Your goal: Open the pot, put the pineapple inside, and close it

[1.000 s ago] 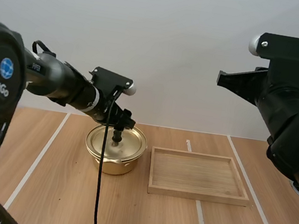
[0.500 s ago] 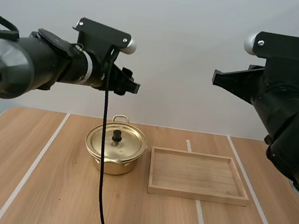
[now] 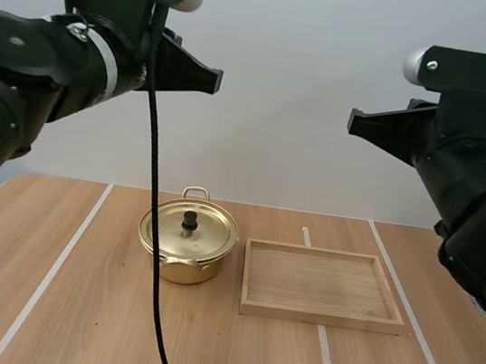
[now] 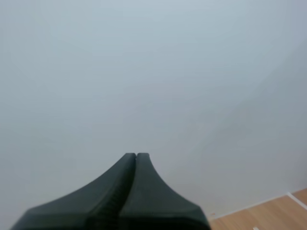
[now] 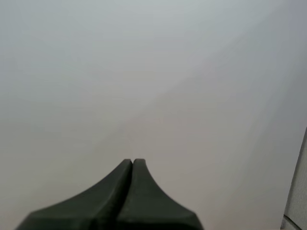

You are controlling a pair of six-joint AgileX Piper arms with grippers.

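Note:
A golden pot (image 3: 178, 262) stands on the table left of centre, its lid (image 3: 204, 231) on it with a black knob (image 3: 190, 221) upright in the middle. My left gripper (image 3: 215, 77) is raised high above and in front of the pot, well clear of it. In the left wrist view its fingers (image 4: 136, 156) lie together as one dark wedge against the pale wall, holding nothing. My right gripper (image 3: 354, 124) hangs high at the right, nearer the camera than the tray. Its fingers (image 5: 133, 162) are likewise pressed together and empty.
A shallow wooden tray (image 3: 319, 317) with nothing in it lies just right of the pot. White tape lines (image 3: 54, 268) run along the wooden tabletop. A pale wall stands behind the table.
My left gripper has risen from the lid's knob to high above the pot, and its fingers have shut on nothing. The lid stays on the pot. The right arm has barely moved.

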